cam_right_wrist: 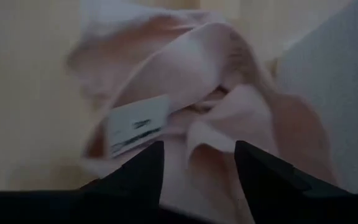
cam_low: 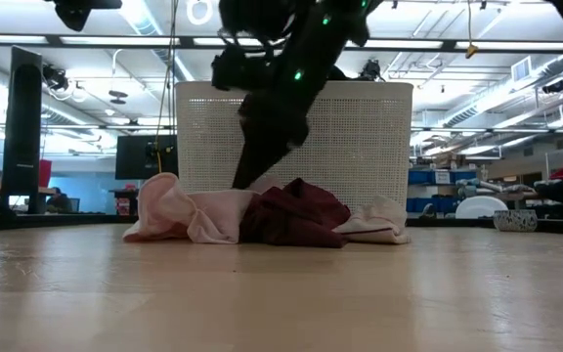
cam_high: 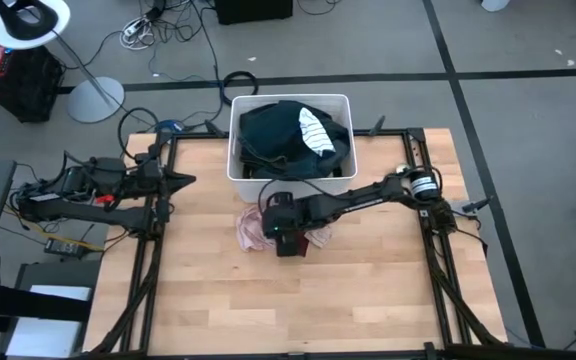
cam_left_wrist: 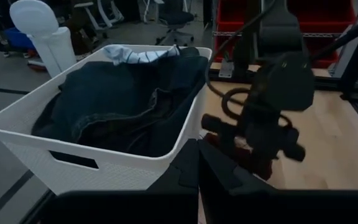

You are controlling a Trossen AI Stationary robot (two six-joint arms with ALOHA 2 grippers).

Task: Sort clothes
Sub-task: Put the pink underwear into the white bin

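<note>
clothes lie in two places: a small heap on the table [cam_high: 388, 290] just in front of the white bin [cam_high: 236, 150], and a load already inside the bin. the heap holds a pale pink garment [cam_low: 179, 210] and a maroon garment [cam_low: 296, 215], crumpled together and touching, with a further pale fold at the heap's far end in the low view. the bin holds a dark garment [cam_high: 273, 135] with a white-grey striped piece [cam_high: 315, 130] on top. right gripper [cam_right_wrist: 197, 163] hangs directly over the pink garment [cam_right_wrist: 185, 74], fingers spread apart with nothing between them, a white label [cam_right_wrist: 135, 124] showing on the cloth ahead of it. left gripper [cam_high: 183, 180] waits at the table's left edge, beside the bin; fingers pressed together, holding nothing. judgement on handling: the fabric is light, limp and without stiffness, so it will sag and trail when lifted, and the pink piece may drag the maroon one along where they overlap. best hold appears to be a raised fold or ridge of the pink cloth, pinched well into the bunched material rather than at a thin edge, which could slip free.
</note>
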